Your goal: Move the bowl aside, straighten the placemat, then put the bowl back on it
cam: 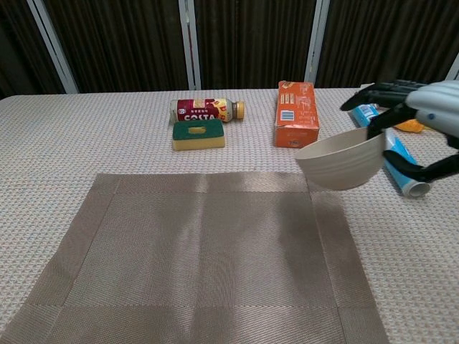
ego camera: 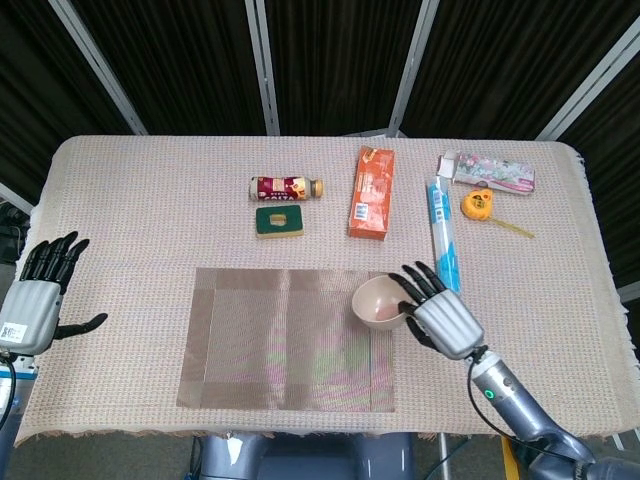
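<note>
A beige bowl point(ego camera: 379, 300) point(cam: 339, 160) hangs in the air over the right edge of the brown woven placemat point(ego camera: 285, 338) point(cam: 193, 258). My right hand point(ego camera: 440, 314) point(cam: 423, 115) grips the bowl by its right rim. The placemat lies flat and square to the table's front edge, with nothing on it. My left hand point(ego camera: 38, 295) hovers at the table's left edge with fingers spread, holding nothing; the chest view does not show it.
Behind the mat lie a Costa bottle point(ego camera: 286, 187), a green-and-yellow sponge point(ego camera: 281, 221) and an orange box point(ego camera: 372, 192). To the right are a blue-white roll point(ego camera: 441, 230), a yellow tape measure point(ego camera: 479, 203) and a flowered box point(ego camera: 490, 170). A woven cloth point(ego camera: 150, 200) covers the table.
</note>
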Robot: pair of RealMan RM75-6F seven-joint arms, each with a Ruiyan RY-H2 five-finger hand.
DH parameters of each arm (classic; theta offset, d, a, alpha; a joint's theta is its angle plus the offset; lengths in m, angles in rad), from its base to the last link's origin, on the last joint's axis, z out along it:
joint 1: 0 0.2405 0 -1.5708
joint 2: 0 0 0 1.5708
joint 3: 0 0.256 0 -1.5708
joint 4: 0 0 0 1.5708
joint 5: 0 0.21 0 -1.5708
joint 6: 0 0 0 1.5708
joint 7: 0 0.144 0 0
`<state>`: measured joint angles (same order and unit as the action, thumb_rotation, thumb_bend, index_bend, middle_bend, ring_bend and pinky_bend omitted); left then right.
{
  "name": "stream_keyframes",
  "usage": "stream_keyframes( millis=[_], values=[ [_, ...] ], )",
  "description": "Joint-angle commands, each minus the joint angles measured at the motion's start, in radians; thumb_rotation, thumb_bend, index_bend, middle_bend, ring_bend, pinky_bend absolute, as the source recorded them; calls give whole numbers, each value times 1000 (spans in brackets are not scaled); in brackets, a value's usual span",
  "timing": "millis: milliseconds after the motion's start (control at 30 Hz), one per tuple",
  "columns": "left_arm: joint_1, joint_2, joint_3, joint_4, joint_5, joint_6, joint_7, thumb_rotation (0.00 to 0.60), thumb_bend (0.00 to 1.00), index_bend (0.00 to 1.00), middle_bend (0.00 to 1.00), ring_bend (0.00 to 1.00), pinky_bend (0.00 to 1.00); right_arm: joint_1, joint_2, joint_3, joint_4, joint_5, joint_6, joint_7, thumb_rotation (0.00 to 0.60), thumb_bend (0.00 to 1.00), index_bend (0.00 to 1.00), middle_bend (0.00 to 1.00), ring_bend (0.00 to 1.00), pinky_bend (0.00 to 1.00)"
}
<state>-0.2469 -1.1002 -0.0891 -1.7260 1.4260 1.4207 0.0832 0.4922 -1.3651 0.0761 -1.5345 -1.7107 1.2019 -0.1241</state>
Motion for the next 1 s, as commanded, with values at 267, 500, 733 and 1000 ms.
stream_keyframes(
  millis=[267,500,733,1000],
  values=[
    [-7,-18,-13,23,-37,-21,26,600,0,0,0,0,0,163,-145,84,16,43,-179,-47,600,505,712,94,0,0],
    [-12,-31,-20,37,-58,-36,43,600,0,0,0,0,0,224,-270,98,97,77,-224,-79,600,501,713,94,0,0],
    [-13,-39,-23,43,-67,-40,59,600,0,0,0,0,0,266,-373,100,190,98,-240,-79,600,493,712,94,0,0],
    [-12,-38,-25,43,-76,-45,66,600,0,0,0,0,0,276,-435,71,258,104,-230,-67,600,490,709,94,0,0]
  ],
)
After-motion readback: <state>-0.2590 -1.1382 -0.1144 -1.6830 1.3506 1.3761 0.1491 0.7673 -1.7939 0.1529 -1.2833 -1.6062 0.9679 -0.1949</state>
